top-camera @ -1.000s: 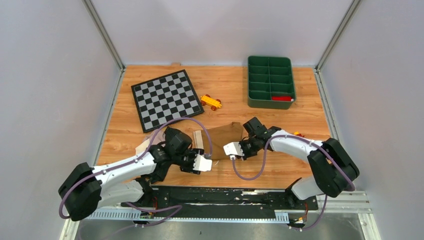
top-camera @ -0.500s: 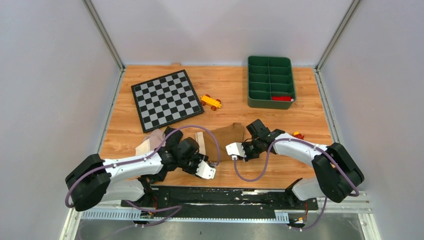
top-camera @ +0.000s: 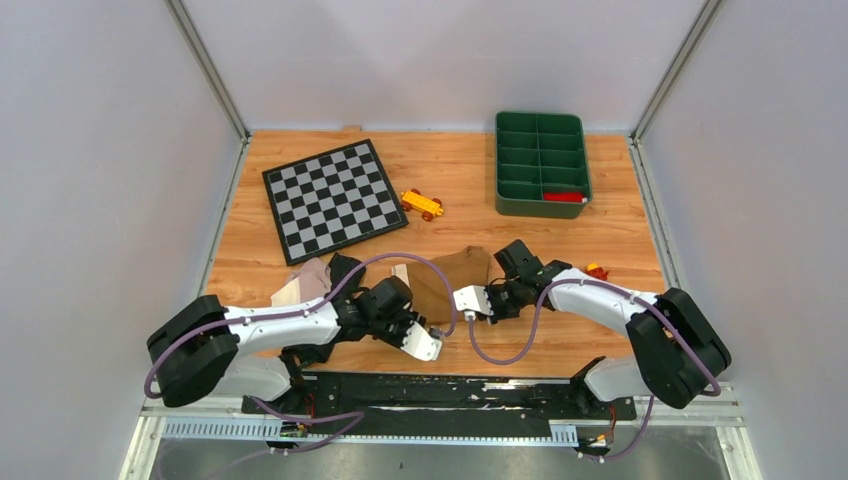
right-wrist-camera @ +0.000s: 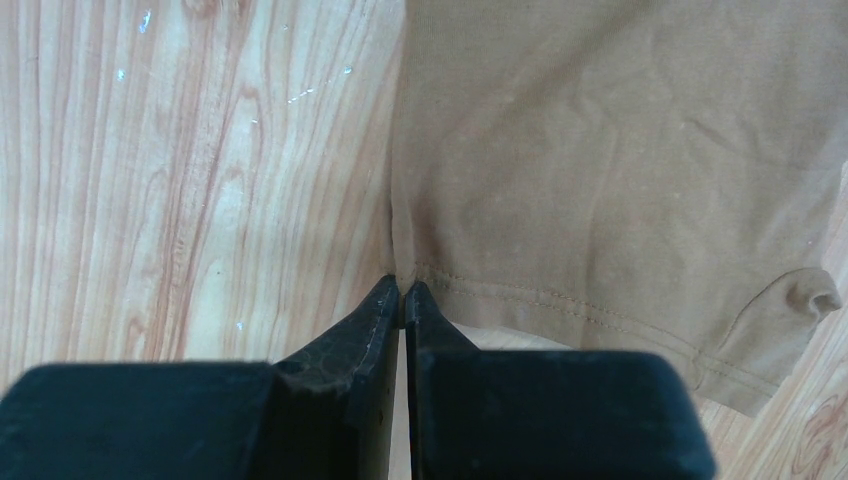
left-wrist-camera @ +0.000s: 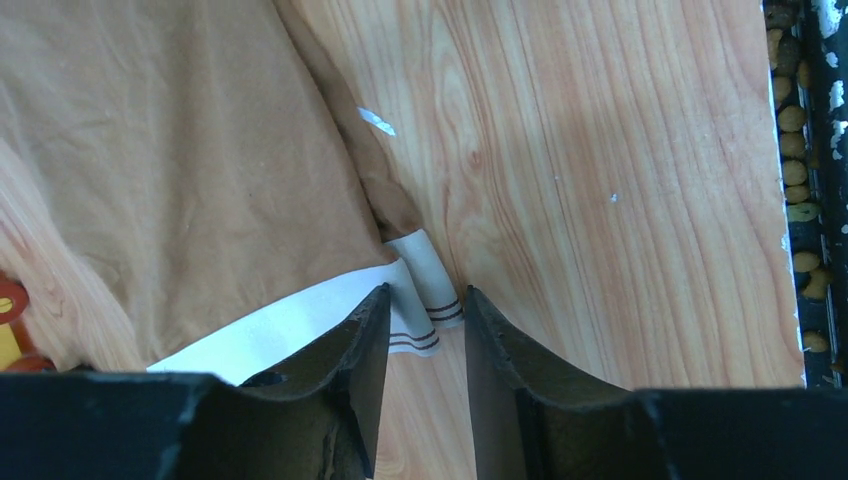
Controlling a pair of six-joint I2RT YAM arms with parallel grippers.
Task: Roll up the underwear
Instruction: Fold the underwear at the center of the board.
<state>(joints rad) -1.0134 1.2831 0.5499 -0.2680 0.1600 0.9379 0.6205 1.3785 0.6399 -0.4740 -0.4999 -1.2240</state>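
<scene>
The tan-brown underwear point(top-camera: 455, 272) lies flat on the wood between my two arms, its cream waistband point(left-wrist-camera: 300, 320) on the left side. My left gripper point(top-camera: 432, 343) reaches in from the left. Its jaws stand a little apart around the striped end of the waistband, with bare wood showing in the gap point(left-wrist-camera: 425, 292). My right gripper point(top-camera: 463, 301) is shut on a small fold at the stitched hem of the underwear point(right-wrist-camera: 620, 150), pinched at the tips point(right-wrist-camera: 402, 287). A pale pink-beige garment point(top-camera: 300, 284) lies bunched behind my left arm.
A checkerboard mat point(top-camera: 335, 198) lies at the back left, with a yellow toy car point(top-camera: 422, 204) beside it. A green compartment tray point(top-camera: 499, 165) holding a red piece stands at the back right. A small red-and-yellow object point(top-camera: 597, 270) sits right of the underwear. The black base rail point(top-camera: 450, 388) runs along the near edge.
My left gripper has turned and lowered a little, its jaws narrowing around the waistband end. My right gripper stays shut on the hem, barely shifted.
</scene>
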